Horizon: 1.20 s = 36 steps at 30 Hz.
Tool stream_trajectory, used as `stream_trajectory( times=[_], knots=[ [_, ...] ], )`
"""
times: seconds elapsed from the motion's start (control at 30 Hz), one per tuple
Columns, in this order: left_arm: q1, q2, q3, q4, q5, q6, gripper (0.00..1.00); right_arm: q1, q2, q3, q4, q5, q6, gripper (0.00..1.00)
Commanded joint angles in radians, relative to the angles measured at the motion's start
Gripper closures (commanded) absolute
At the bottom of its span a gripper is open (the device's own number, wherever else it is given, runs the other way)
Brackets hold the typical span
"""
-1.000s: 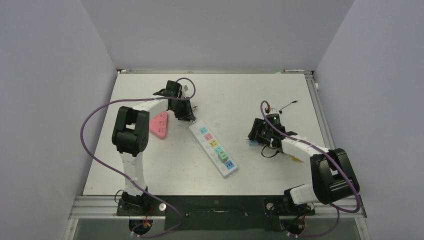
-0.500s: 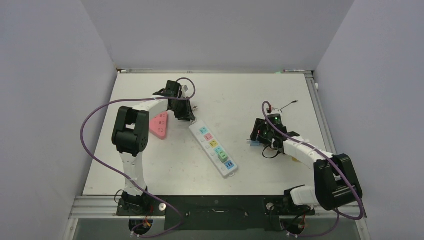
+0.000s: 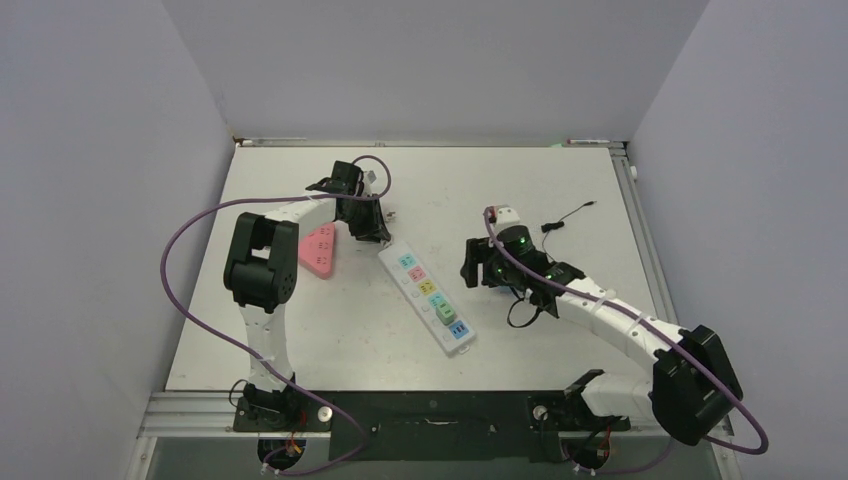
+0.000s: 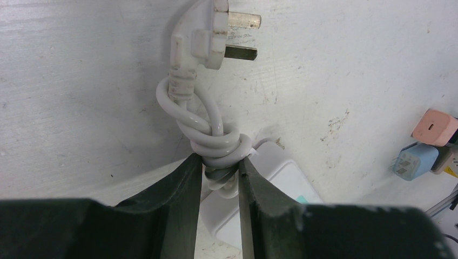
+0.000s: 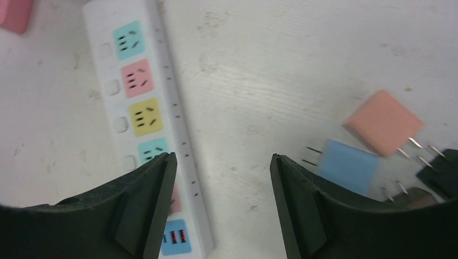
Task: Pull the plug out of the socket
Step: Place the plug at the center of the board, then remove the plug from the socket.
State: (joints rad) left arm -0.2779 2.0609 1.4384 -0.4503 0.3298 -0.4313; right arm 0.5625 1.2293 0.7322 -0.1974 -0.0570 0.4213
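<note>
Risk begins in the top view: left fingers [image 3: 372, 228] sit at the far end of the power strip [image 3: 425, 297], and right fingers [image 3: 478, 263] hover just beside its right edge, above the bench [image 3: 300, 340].

In the left wrist view, these fingers are closed tight on the knotted white cord [image 4: 219, 144], not on the strip body. I think the strip can swing or lift if something drags it.

In the right wrist view, the fingers are about half open and hold nothing. The pink adapter [image 5: 382, 123] and blue adapter [image 5: 347, 165] lie unplugged, prongs bare, close beside one finger. A careless descent may knock them. One socket is half hidden, so I cannot tell if it is empty.
</note>
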Motion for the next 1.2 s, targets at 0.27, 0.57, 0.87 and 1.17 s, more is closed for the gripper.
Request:
stream_trajectory(
  times=[0.27,0.57,0.87,1.17],
  knots=[
    [0.026,0.035,0.008,-0.001,-0.095,0.045,1.0,0.396,0.079,0.11,-0.071,0.173,-0.102,0.29],
    [0.028,0.036,0.007,0.0,-0.097,0.045,1.0,0.487,0.137,0.131,-0.087,0.328,-0.125,0.27],
    [0.028,0.035,0.007,-0.002,-0.098,0.046,1.0,0.522,0.221,0.161,-0.076,0.346,-0.133,0.37],
    [0.028,0.032,0.008,-0.002,-0.095,0.046,1.0,0.523,0.256,0.165,-0.076,0.347,-0.128,0.55]
  ],
)
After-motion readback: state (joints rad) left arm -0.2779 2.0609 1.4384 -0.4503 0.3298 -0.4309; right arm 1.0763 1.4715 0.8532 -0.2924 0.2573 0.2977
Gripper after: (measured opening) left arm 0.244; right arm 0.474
